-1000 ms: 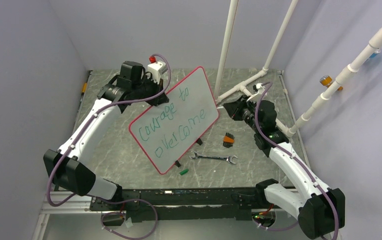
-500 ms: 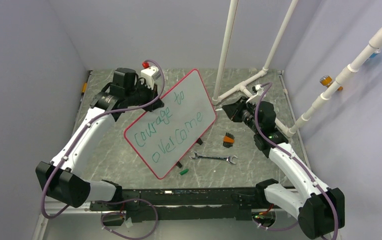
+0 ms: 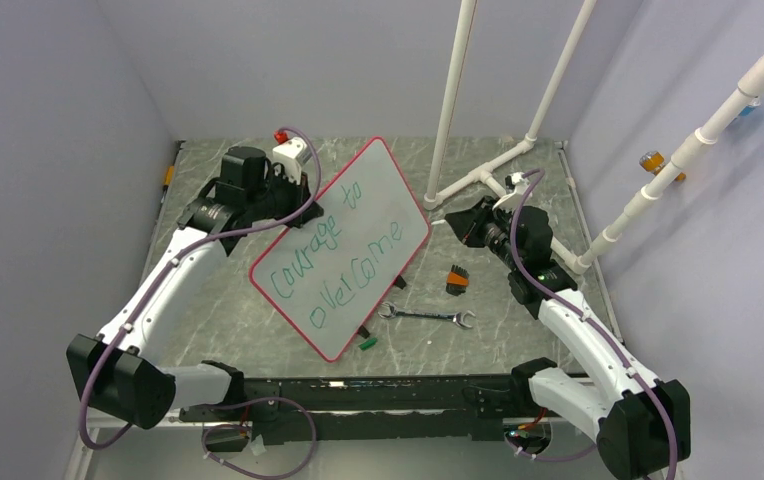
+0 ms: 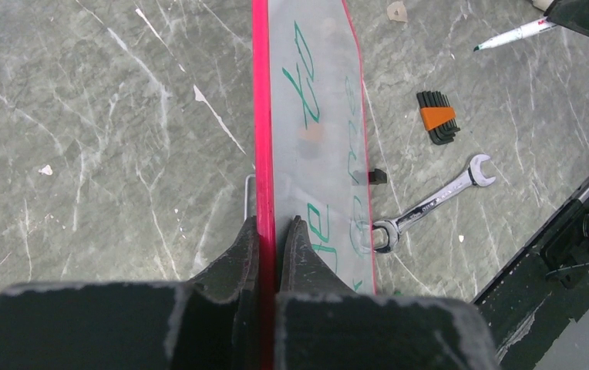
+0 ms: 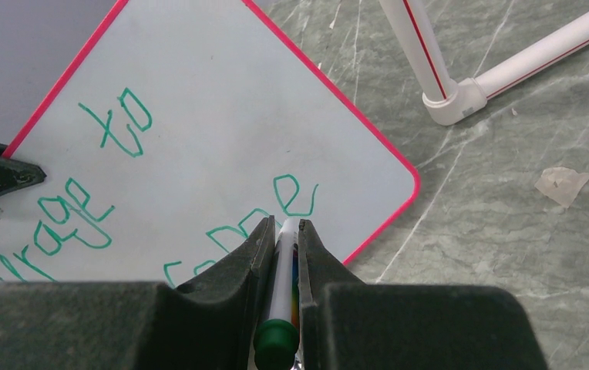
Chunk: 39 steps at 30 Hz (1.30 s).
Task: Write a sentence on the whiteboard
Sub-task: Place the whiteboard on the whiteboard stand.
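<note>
**Left gripper** (image 4: 274,228): the jaws are closed narrowly on the red rim of the board (image 4: 307,92), at its upper left edge. The board is held tilted, with its face turned up and toward the right arm. Whether its low edge rests on the table (image 3: 228,300) cannot be told from these views.

**Right gripper** (image 5: 284,228): the jaws are pinched on a white marker (image 5: 284,258) with a green rear end. It is aimed at the board's right corner, and in the left wrist view its tip is seen apart from the board.

**Lettering** (image 3: 333,255): two slanted green lines reading "Courage to overcome" are written across the board's face.

**Surroundings:** two black clips (image 3: 398,283) are seen along the board's lower right edge. A wrench (image 3: 426,316) lies on the table just beside that edge, and an orange-and-black hex key set (image 3: 457,279) lies between the wrench and the right gripper. A small green piece (image 3: 367,343) lies by the board's near corner. White pipes (image 3: 478,180) run just behind the right gripper. A paper scrap (image 5: 563,185) lies near them.
</note>
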Available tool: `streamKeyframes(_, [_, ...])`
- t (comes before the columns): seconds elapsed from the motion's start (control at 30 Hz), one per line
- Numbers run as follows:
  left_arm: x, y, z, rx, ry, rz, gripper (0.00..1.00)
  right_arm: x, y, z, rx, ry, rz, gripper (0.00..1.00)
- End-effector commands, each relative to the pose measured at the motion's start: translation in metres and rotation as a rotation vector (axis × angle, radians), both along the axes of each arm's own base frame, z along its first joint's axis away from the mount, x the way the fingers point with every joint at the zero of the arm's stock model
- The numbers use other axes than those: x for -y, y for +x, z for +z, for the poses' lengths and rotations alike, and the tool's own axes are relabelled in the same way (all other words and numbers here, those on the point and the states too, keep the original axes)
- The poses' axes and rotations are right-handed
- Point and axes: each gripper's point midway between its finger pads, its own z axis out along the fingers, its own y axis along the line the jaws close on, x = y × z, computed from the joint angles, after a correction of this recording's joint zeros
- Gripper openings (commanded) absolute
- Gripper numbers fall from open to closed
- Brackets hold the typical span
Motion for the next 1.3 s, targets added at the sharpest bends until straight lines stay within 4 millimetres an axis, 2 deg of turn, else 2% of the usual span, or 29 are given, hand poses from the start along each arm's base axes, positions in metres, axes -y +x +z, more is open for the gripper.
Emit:
streamKeyframes(0.0, [-0.044,-0.023,-0.089,-0.189,0.310,0.032,0.08,0.001,0.000,0.012,0.042,0.022,-0.003,0.00])
streamKeyframes(0.27, [-0.046,-0.021,-0.086,-0.164,0.310,0.050,0.21,0.001,0.000,0.012,0.042,0.018,-0.006,0.00])
streamKeyframes(0.63, [-0.044,-0.019,-0.075,-0.130,0.292,0.053,0.28,0.001,0.000,0.011,0.036,0.019,-0.006,0.00])
streamKeyframes(0.83, [-0.044,-0.017,-0.066,-0.102,0.281,0.054,0.34,0.002,0.000,0.011,0.036,0.015,-0.010,0.00])
streamKeyframes(1.27, [-0.043,-0.013,-0.058,-0.083,0.279,0.058,0.43,0.002,0.000,0.011,0.037,0.012,-0.011,0.00])
